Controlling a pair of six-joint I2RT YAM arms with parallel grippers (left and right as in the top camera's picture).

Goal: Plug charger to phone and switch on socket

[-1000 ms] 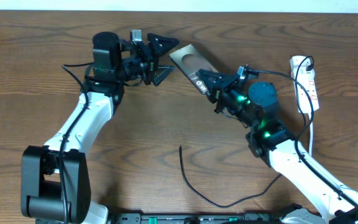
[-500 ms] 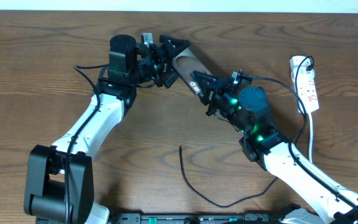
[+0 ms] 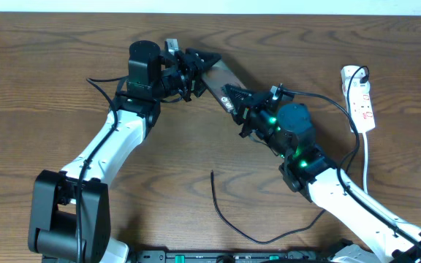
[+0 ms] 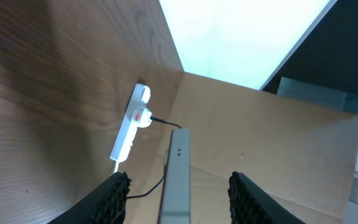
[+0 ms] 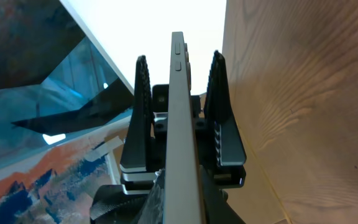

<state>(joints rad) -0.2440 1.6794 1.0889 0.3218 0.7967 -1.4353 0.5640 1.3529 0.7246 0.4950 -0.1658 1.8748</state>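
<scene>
Overhead, light is soft and even, with faint shadows on the table (image 3: 42, 95). Both wrist views burn out white near the top; close-up parts look slightly soft.

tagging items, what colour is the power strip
The power strip is white with a red switch; left wrist view shows it best.

Brown wood-grain surface (image 3: 196, 146), bare across most of the overhead view. Pale strip (image 3: 210, 6) runs along its far edge. Dark rail (image 3: 232, 257) with green markings sits at the near edge. Left wrist view: tan board (image 4: 278, 143) standing at the edge of the surface, bright white area (image 4: 241, 37) above it, dark slanted panel (image 4: 347, 43) at upper right. Right wrist view: orange-and-blue painted picture (image 5: 30, 180) at lower left, bluish glassy pane (image 5: 55, 93) above it.
</scene>
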